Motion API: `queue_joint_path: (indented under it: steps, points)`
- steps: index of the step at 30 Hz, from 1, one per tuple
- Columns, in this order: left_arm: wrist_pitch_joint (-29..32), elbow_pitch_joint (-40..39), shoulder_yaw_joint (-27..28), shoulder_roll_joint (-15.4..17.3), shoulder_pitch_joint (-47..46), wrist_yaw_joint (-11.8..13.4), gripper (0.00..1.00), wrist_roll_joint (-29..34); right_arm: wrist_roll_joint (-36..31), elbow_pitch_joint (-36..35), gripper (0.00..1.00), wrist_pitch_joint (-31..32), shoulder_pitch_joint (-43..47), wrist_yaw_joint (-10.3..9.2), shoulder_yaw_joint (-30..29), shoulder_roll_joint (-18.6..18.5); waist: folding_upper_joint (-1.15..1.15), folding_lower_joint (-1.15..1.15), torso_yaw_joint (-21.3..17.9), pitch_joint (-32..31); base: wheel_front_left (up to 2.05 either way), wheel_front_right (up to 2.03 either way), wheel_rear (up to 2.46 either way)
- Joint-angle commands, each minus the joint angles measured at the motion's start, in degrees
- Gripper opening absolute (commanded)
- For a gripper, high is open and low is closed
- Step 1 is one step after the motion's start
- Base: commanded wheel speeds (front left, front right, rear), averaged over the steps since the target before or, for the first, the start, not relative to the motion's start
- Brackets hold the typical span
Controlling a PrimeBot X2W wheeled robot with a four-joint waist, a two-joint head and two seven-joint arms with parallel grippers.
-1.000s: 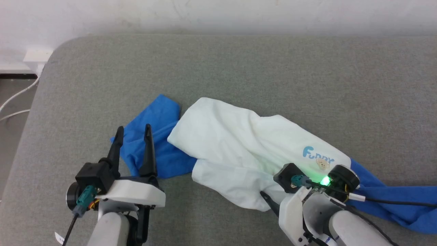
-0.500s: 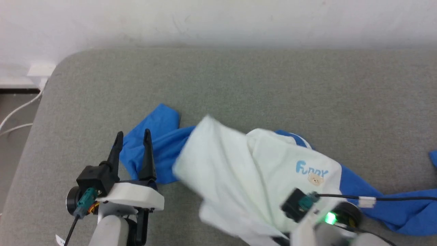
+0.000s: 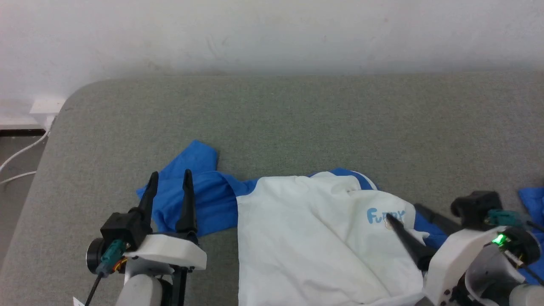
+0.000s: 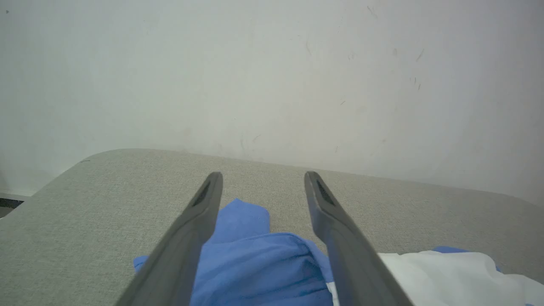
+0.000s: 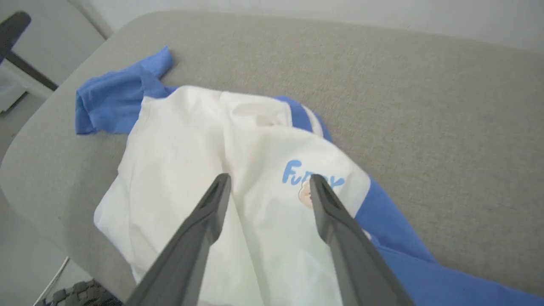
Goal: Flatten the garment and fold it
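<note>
Head view: the camera has tilted since a second ago, and the far rim of the grey surface (image 3: 297, 110) sits lower in frame. Discount that shift.

The real change is in the garment (image 3: 306, 246). A second ago its white body lay doubled over in a lump, with the right gripper (image 3: 403, 211) low at the near hem. Now that panel is drawn out toward the robot and lies fairly smooth. The "Funny" lettering (image 3: 378, 216) faces up and the collar (image 3: 344, 174) is on the far side.

That right gripper has lifted off. Its jaws are released with nothing between them, hovering above the chest print; the right wrist view agrees. The left gripper (image 3: 170, 173) is much where it was, jaws released, poised over the bunched left-hand sleeve (image 3: 195, 204).

Judgement: the body is unfurled, so flattening is partly done. The left-hand sleeve is crumpled and the right-hand sleeve (image 3: 531, 199) trails off to the side. Both want spreading before any fold. The near hem runs out of frame, so I cannot tell if it overhangs.
</note>
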Motion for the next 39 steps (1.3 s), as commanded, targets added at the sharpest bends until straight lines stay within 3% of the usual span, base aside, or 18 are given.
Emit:
queue_joint_path:
  steps: [1,6,10,14,19,20,21,22,30,39]
  points:
    - [-0.3,0.0,0.0,-0.1,0.1,-0.3,1.0,0.4,-3.5,0.8,1.0,-5.3,-1.5,-0.05,-3.1,2.5,0.0,0.01,0.2,0.4,0.0,0.0,0.0]
    - [-0.3,-0.4,-0.4,-0.3,-0.7,-0.6,1.0,0.6,-11.4,9.2,1.0,-11.4,-4.2,-0.05,-7.8,6.7,0.0,0.01,0.9,2.1,0.0,0.0,0.0]
    - [-0.3,-0.7,-0.4,-0.5,-1.6,-0.7,1.0,0.7,-15.8,16.9,1.0,-11.9,-8.3,-0.05,-10.3,8.5,0.0,0.01,1.5,4.1,0.0,0.0,0.0]
    - [-0.3,-0.6,-0.3,-0.6,-2.4,-0.9,1.0,0.9,-16.6,25.0,1.0,-7.6,-12.0,-0.05,-10.3,8.8,0.0,0.01,2.0,5.7,0.0,0.0,0.0]
    - [-0.3,-0.1,0.0,-0.7,-3.3,-1.2,1.0,1.0,-13.6,31.7,1.0,3.7,-13.6,-0.05,-8.1,7.8,0.0,0.01,2.5,6.5,0.0,0.0,0.0]
    - [-0.3,0.0,0.0,-0.7,-3.5,-1.3,1.0,1.0,-12.7,32.1,0.47,5.9,-13.6,-0.05,-7.2,7.2,0.0,0.01,2.6,6.6,0.0,0.0,0.0]
    - [-0.3,0.1,0.1,-0.8,-3.6,-1.4,1.0,1.0,-12.1,32.1,0.34,7.4,-13.8,-0.05,-6.6,6.6,0.0,0.01,2.6,6.7,0.0,0.0,0.0]
    - [-0.3,0.1,0.1,-0.8,-3.6,-1.4,1.0,1.0,-11.6,31.8,0.0,8.2,-14.1,-0.05,-6.2,6.0,0.0,0.01,2.7,6.8,0.0,0.0,0.0]
    - [-0.3,-0.2,0.2,-1.0,-4.4,-1.4,1.0,1.1,-16.0,29.9,0.0,2.6,-20.8,-0.05,-9.5,2.4,0.0,0.01,3.1,7.9,0.0,0.0,0.0]
    - [-0.3,-0.3,-0.6,-1.2,-6.0,-1.6,1.0,0.9,-28.8,33.5,0.0,-15.6,-36.4,-0.05,-15.4,1.6,0.0,0.01,4.3,9.5,0.0,0.0,0.0]
